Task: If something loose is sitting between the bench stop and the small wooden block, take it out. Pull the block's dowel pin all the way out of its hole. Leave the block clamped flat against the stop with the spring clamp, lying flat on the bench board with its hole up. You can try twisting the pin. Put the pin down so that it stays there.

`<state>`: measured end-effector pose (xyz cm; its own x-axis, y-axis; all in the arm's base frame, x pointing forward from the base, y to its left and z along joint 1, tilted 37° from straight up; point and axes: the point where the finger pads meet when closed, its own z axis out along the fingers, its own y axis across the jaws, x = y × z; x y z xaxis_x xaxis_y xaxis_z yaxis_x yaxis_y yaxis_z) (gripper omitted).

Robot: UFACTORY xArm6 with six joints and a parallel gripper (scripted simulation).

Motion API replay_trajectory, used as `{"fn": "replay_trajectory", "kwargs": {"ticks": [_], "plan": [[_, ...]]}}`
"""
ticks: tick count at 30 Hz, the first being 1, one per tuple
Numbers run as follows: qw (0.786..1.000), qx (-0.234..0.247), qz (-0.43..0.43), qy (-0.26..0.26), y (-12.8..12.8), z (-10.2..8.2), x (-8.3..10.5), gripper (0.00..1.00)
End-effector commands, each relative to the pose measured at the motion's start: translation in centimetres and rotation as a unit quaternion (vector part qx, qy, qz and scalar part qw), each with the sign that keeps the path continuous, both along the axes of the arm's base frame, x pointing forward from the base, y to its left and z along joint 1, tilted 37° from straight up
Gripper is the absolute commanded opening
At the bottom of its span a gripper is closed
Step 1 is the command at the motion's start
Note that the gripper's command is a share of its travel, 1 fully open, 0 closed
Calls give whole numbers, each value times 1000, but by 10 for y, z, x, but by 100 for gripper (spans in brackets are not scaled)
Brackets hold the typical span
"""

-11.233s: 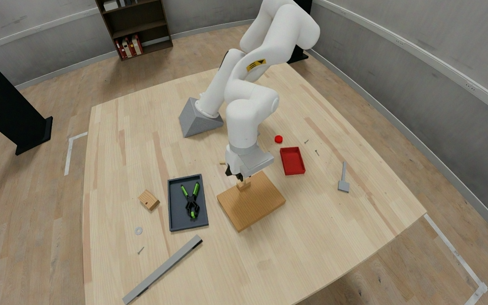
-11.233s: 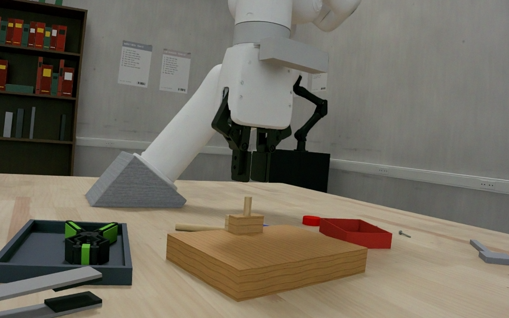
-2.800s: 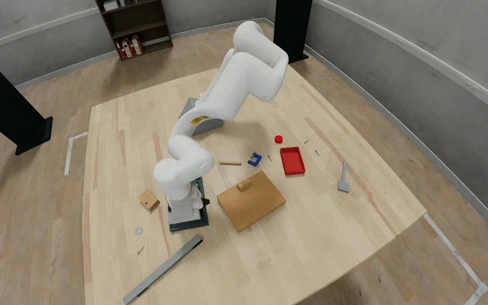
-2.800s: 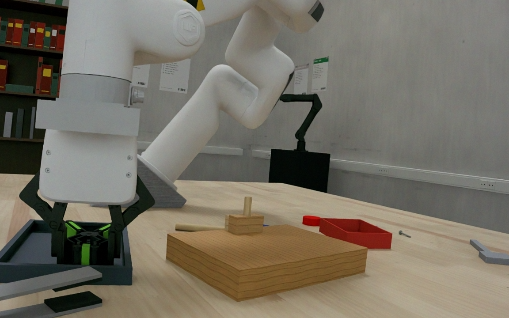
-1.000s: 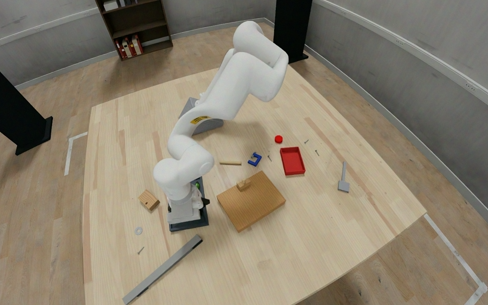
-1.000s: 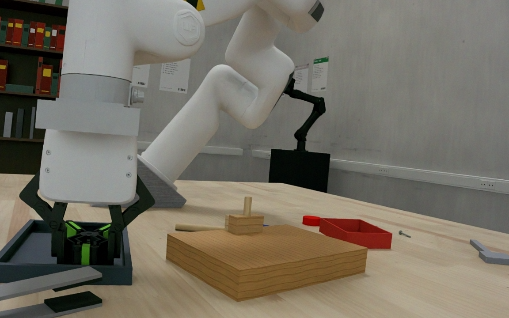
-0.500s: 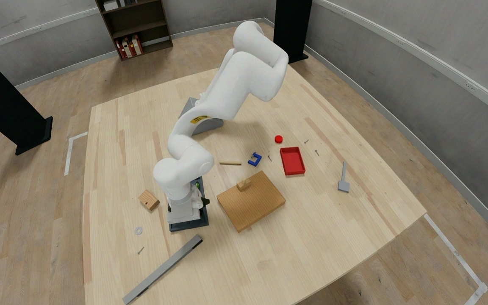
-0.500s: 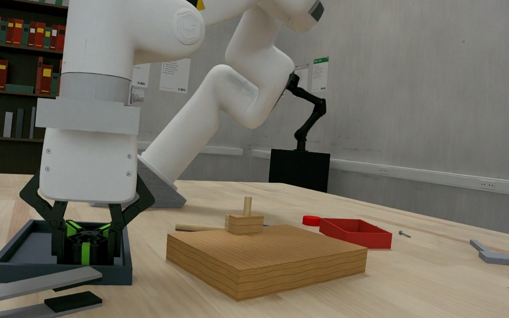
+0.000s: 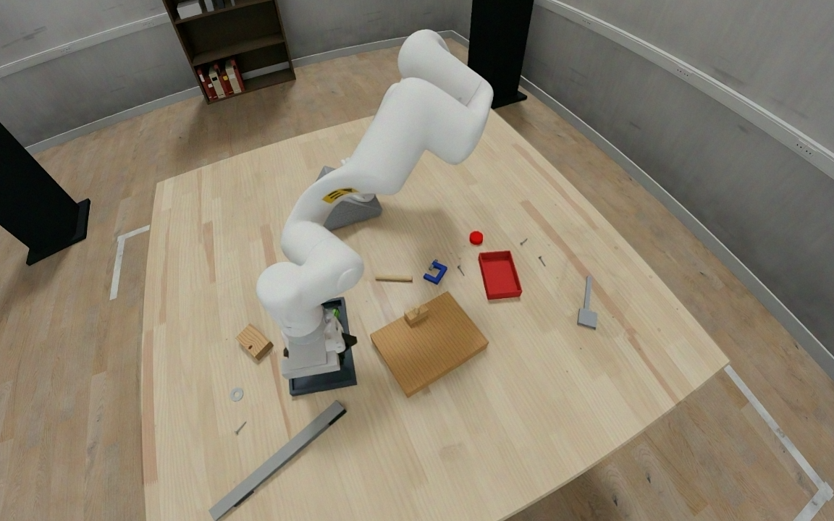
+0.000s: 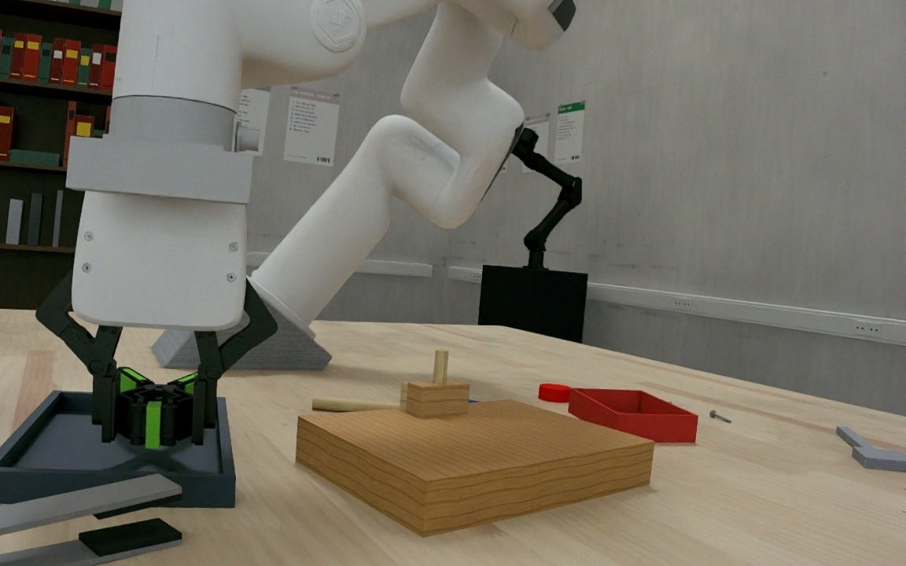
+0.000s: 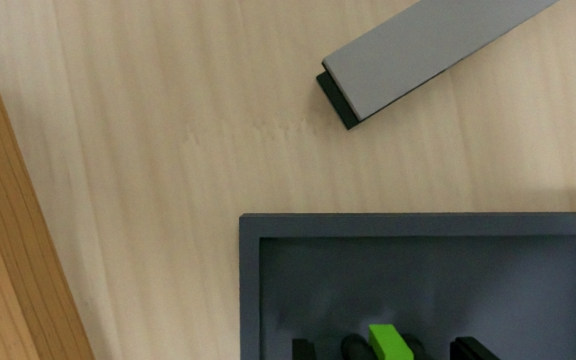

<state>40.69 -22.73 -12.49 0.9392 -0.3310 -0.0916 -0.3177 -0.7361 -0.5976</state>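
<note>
My gripper (image 10: 152, 422) is shut on the black and green spring clamp (image 10: 150, 411) and holds it low inside the dark grey tray (image 10: 55, 453). In the wrist view only the clamp's green tip (image 11: 390, 342) shows at the bottom edge. The bench board (image 9: 428, 341) lies to the right of the tray. The small wooden block (image 10: 435, 397) sits near the board's far edge, with its dowel pin (image 10: 440, 366) standing upright in it. I cannot make out the bench stop apart from the block.
A loose dowel (image 9: 393, 278) and a blue clamp (image 9: 436, 267) lie behind the board. A red tray (image 9: 499, 273) and red cap (image 9: 476, 236) are further right. A second wooden block (image 9: 254, 341), a washer (image 9: 234, 391) and a long grey pair of tongs lie near the tray.
</note>
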Motion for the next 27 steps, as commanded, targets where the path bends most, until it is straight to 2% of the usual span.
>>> {"fn": "replay_trajectory", "kwargs": {"ticks": [1,12,27], "plan": [[1000,-2,-1,-2,-8,10,0,0],[1000,-2,-1,-2,-27,34,-4,0],[1000,-2,-1,-2,-41,54,-8,0]]}}
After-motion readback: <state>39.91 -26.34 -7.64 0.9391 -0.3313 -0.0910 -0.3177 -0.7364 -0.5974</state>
